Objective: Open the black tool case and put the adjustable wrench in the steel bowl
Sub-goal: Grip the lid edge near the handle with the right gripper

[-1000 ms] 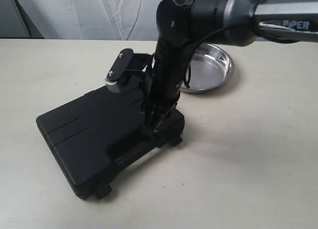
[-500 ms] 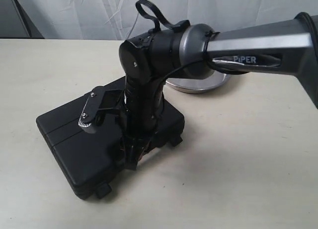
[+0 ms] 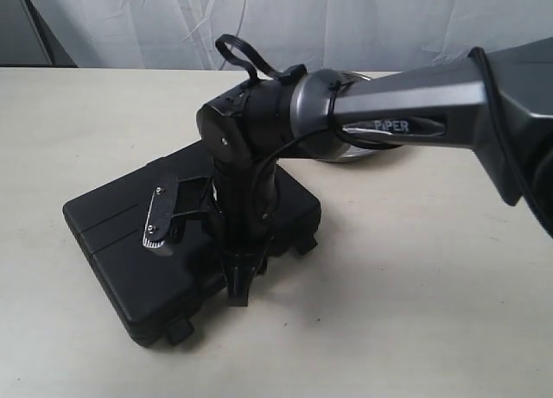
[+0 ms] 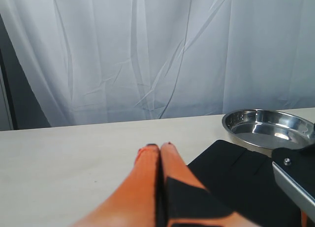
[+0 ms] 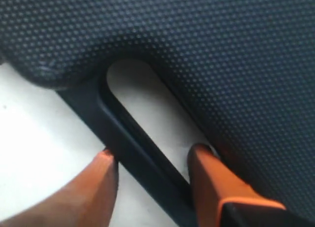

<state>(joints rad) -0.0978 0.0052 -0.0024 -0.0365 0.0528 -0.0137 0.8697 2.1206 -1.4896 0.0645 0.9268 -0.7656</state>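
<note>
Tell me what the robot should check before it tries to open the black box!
1. Right hand open: ok, its fingers are part open.
2. Fingers around the handle of the black tool case: ok, one finger is in the cut-out and one is outside the bar.
3. Latches undone: cannot tell.
4. Lid up: not ok, the case lies shut and no wrench shows.
5. Steel bowl ready: ok, nothing shows in it.
6. Left hand free: ok, it is shut and holds nothing.
</note>
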